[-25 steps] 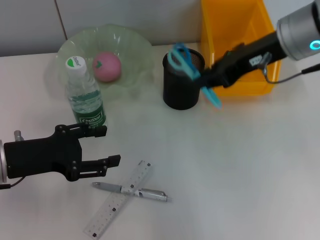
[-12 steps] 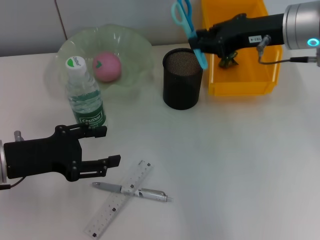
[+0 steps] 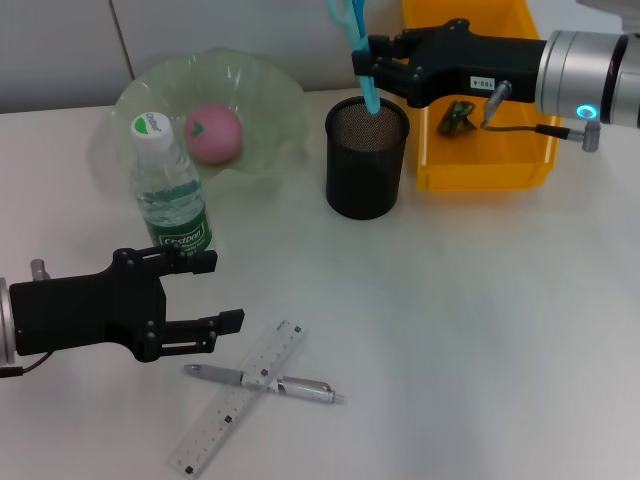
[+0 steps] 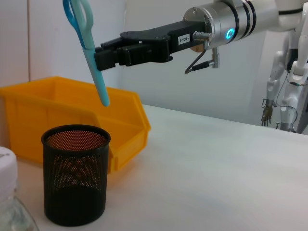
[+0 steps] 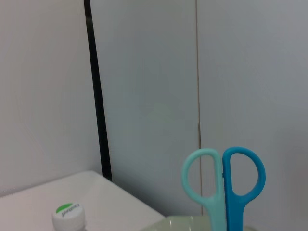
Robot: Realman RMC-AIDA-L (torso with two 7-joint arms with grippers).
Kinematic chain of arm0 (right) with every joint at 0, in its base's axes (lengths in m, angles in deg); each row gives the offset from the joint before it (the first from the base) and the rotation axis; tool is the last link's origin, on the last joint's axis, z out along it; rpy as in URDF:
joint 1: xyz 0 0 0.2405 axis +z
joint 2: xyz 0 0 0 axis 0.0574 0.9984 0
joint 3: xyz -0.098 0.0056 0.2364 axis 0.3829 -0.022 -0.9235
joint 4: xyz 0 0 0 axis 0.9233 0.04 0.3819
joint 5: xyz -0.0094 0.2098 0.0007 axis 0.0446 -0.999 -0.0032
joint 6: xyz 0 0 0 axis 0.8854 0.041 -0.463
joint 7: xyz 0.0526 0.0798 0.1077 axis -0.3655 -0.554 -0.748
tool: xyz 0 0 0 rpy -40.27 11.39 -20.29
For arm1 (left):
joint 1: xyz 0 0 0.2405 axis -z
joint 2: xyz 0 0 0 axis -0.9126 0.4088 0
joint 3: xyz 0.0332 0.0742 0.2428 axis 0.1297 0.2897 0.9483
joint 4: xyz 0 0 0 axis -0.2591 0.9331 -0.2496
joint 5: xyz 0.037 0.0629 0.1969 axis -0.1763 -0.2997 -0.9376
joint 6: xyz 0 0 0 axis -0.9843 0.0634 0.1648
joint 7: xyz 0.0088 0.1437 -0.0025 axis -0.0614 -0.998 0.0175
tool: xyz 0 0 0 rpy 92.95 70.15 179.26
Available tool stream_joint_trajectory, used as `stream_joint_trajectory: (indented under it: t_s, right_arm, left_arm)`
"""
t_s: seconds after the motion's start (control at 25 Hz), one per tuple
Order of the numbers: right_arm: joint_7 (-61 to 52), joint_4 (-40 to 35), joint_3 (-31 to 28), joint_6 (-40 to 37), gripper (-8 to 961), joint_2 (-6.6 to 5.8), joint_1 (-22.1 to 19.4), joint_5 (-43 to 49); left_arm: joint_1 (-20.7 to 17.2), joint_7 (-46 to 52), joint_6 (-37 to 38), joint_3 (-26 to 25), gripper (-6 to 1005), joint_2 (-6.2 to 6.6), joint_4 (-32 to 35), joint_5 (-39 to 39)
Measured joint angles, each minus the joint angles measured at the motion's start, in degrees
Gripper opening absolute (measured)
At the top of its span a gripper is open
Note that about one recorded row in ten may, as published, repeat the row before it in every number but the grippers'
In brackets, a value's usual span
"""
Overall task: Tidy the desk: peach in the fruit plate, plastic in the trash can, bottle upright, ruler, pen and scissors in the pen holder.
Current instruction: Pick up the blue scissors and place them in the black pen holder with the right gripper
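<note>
Two items lie nearest the robot on the table (image 3: 480, 330): the ruler (image 3: 236, 411) and the pen (image 3: 265, 381), crossed over one another and touching. Just beside them hangs the left gripper (image 3: 212, 292), fingers spread wide with nothing between them, low over the table. Behind it the bottle (image 3: 167, 190) stands upright, green-and-white cap on top. Farther back, the peach (image 3: 214, 133) sits in the fruit plate (image 3: 262, 88). To the right of the plate stands the black mesh pen holder (image 3: 366, 172), and here is the action: the right gripper (image 3: 374, 64) reaches in over it, jaws clamped on the scissors (image 4: 89, 50). The scissors hang nearly upright, handles up, blades pointing down. In the left wrist view the tip is above the holder's rim, not yet inside. To the right of the holder sits the yellow bin (image 3: 475, 110), a small green scrap (image 3: 456, 117) inside it.
</note>
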Motion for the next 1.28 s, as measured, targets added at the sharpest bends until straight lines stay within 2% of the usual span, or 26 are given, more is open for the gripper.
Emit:
stream_joint_trajectory:
  t_s: [0.4,0.8,1.28]
  right_arm:
    - [22.00,13.13,-0.62,3.37,224,-0.15,-0.39,-15.12]
    - [36.23,24.78,-0.62,3.44,226,-0.08,-0.21,-26.89]
    - [41.49,30.68,-0.53,5.17,228,0.32,1.73,-30.33]
  left_arm:
    - [-0.05,0.00,0.22,0.00,798,0.00,0.01,0.00]
    - [-0.23,0.03,0.55,-0.18,798,0.00,0.01,0.51]
    - [-0.35,0.08,0.99,-0.18,797,-0.07,-0.05,0.80]
